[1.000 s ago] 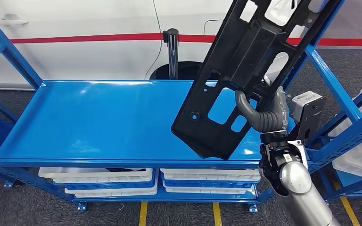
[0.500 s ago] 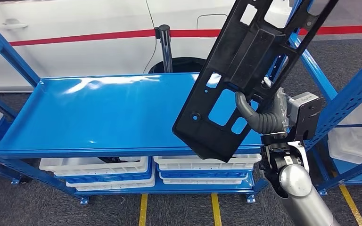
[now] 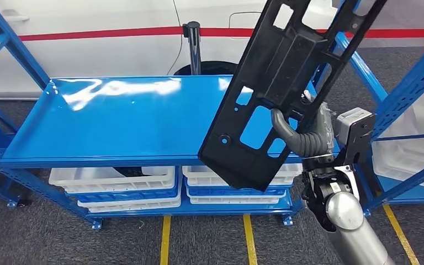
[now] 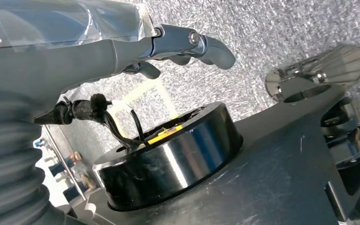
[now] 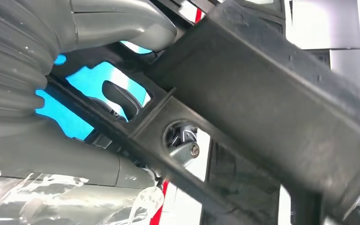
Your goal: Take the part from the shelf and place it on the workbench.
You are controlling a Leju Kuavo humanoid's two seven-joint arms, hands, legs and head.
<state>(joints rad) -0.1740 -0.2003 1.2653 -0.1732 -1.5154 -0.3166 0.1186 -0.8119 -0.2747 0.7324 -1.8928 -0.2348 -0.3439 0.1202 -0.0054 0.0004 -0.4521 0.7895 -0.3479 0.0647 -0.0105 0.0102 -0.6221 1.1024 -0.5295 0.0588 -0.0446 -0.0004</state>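
Right hand (image 3: 303,138) gripping tilted black part (image 3: 279,83), raised before blue shelf (image 3: 116,118), white bins (image 3: 116,185) beneath

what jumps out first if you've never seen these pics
A big black part with cut-outs, held tilted in the air by the right robot hand, in front of the right end of a bare blue shelf. White bins sit on the level below.

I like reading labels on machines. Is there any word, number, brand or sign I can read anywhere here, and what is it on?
None can be read.
Black part held by the right hand: no lettering visible.
Blue shelf: no markings.
White car behind: a red stripe, no text.
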